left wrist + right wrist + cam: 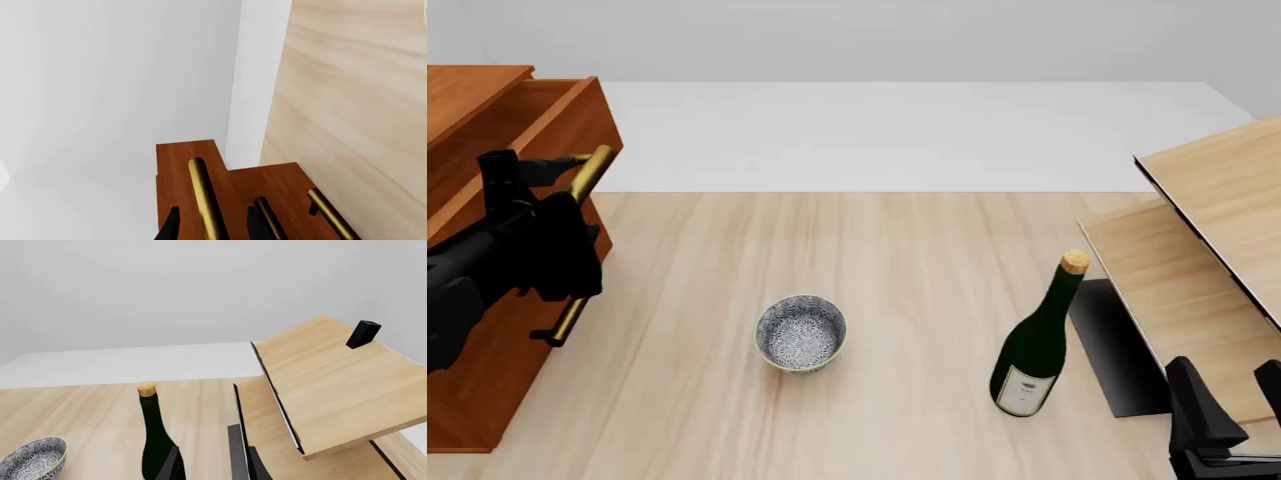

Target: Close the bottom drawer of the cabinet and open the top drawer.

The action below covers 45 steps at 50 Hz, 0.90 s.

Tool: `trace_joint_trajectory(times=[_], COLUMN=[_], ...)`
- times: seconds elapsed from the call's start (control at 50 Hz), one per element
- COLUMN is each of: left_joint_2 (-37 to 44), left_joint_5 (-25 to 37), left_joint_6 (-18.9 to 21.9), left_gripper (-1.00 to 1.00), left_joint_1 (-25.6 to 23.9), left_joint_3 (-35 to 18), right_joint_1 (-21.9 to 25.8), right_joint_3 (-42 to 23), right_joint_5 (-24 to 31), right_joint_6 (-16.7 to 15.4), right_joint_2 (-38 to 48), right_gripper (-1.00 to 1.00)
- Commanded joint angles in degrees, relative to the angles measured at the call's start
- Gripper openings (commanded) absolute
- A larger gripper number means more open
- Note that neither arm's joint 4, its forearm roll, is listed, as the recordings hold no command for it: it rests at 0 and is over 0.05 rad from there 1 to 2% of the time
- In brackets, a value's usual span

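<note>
- Front view: left gripper [567, 170] jaws are open around the brass bar handle [590, 172] of the reddish-brown top drawer [527, 115], part-open at table's left.
- Right gripper [210, 462] idles, jaws parted, empty.
- Risk: jaws slip off mid-pull.

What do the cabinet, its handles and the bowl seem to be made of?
Cabinet: reddish-brown wood look, faint grain, smooth finish.
Handles: likely polished brass, golden with bright highlights.
Bowl: probably glazed ceramic, with a fine dark pattern on white inside.
</note>
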Motion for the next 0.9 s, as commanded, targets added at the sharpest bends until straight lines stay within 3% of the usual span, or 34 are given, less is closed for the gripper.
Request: trace_joint_trajectory(times=[0.02, 0.76, 0.9], left_joint_2=[-1.27, -16.48, -16.27], left_joint_5=[0.78, 10.33, 18.66], left_joint_6=[-0.65, -1.79, -8.57], left_gripper=[1.0, 1.0, 1.0], left_joint_1=[-0.6, -1.87, -5.02], left_joint_3=[1.08, 4.4, -2.95], right_joint_1=[-0.15, -0.36, -0.65], right_joint_3=[0.0, -0.04, -0.03], right_joint_5=[-0.2, -0.19, -0.22], right_joint_6=[0.11, 1.01, 1.24], right_joint_2=[0.16, 0.18, 0.26], right_gripper=[1.0, 1.0, 1.0])
